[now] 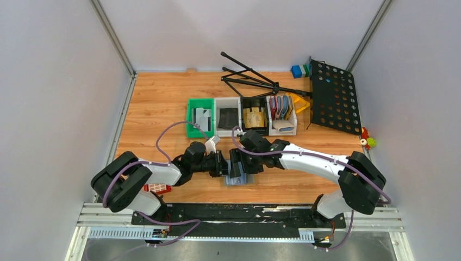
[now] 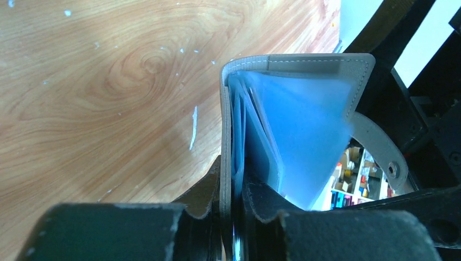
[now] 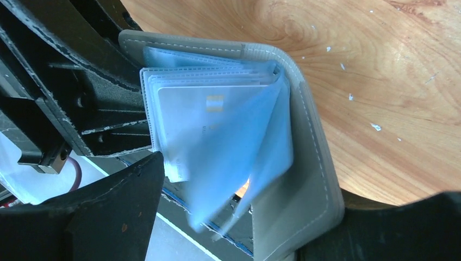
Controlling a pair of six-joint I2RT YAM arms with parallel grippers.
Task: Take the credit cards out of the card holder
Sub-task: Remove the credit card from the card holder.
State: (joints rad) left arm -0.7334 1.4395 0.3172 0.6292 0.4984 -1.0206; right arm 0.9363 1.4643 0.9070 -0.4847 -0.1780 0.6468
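Arms mostly hide the card holder point(image 1: 239, 180) overhead; wrist views show the left claw point(image 2: 231, 217) clamped on its cover, a credit card point(image 3: 190, 114) pocketed, and the right claw point(image 3: 250, 190) seemingly apart.

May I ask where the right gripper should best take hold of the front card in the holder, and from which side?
Likely the edge of the card farthest from the spine, coming from that open side and pinching its flat faces. The sleeves fan from the holder's spine, so that edge stands free, while the left gripper pins the cover. Where the sleeve opens I cannot tell.
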